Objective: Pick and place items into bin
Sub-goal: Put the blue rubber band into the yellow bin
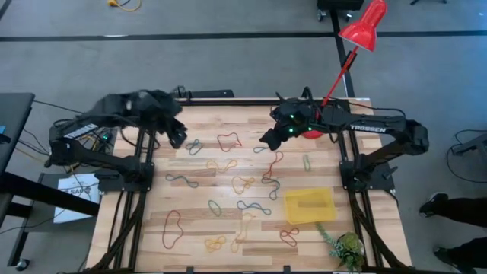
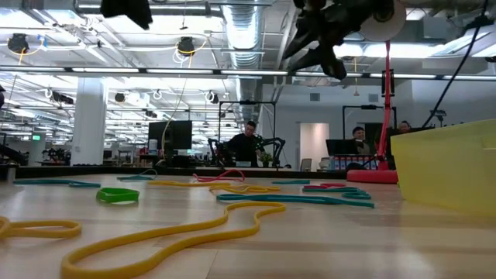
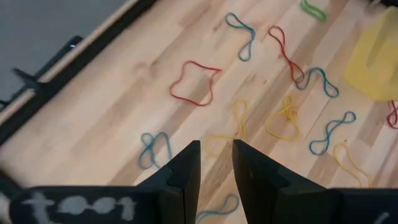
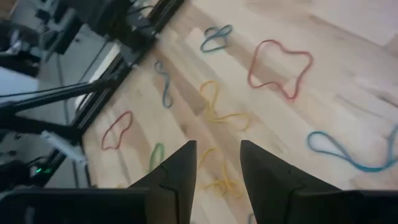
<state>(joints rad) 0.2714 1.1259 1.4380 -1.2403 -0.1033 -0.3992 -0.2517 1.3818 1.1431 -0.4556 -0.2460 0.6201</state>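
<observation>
While both arms hang above the table, your left gripper (image 1: pixel 177 137) sits upper left with fingers a little apart, holding nothing. Your right gripper (image 1: pixel 268 138) near upper centre is also slightly open and empty. Rubber bands (image 1: pixel 228 141) lie scattered mid-frame; the yellow bin (image 1: pixel 310 205) rests lower right.

left pincer (image 3: pixel 216 163) slightly parted | above rubber bands (image 3: pixel 194 83) | bin (image 3: pixel 377 57) beyond

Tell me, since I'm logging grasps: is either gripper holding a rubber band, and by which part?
Nothing is held. The left gripper and right gripper both hang above the table with an empty gap between their fingers.
</observation>
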